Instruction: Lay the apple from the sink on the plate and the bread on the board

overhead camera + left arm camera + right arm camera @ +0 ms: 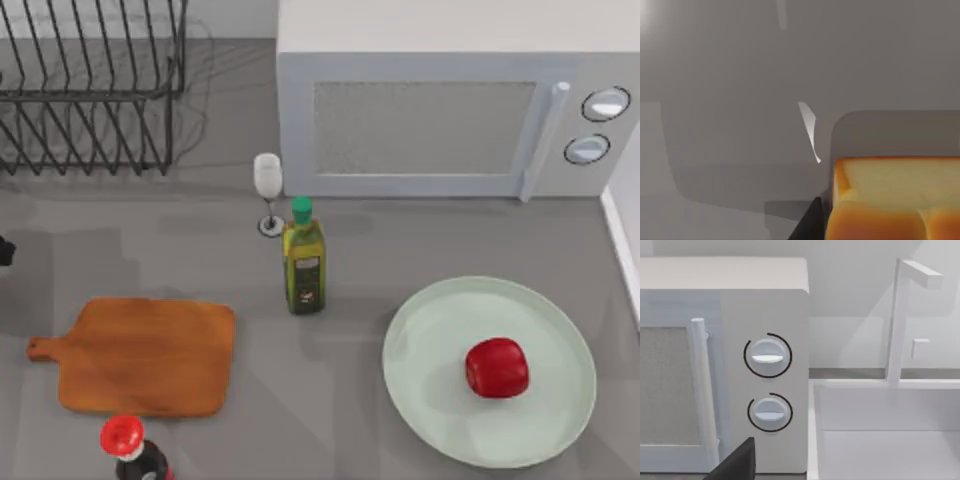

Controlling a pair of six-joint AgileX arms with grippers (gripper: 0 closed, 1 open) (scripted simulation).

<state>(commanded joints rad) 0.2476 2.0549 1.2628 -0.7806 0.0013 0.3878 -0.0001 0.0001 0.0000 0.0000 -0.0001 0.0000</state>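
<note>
- Red and glossy, the apple (497, 367) sits on the plate (420, 330) at the worktop's five o'clock, right of the plate's centre, so that half looks done to us.
- Our left wrist camera sees the bread (892, 200) very close; whether our left end effector grips it we cannot tell.
- At eight o'clock the board (145, 355) lies bare, awaiting bread.
- Our right arm faces the microwave (725, 365) and sink (880, 430); its finger state we cannot tell.

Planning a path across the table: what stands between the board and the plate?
In the top view, an olive-oil bottle stands between the board and the plate, slightly behind.
</note>
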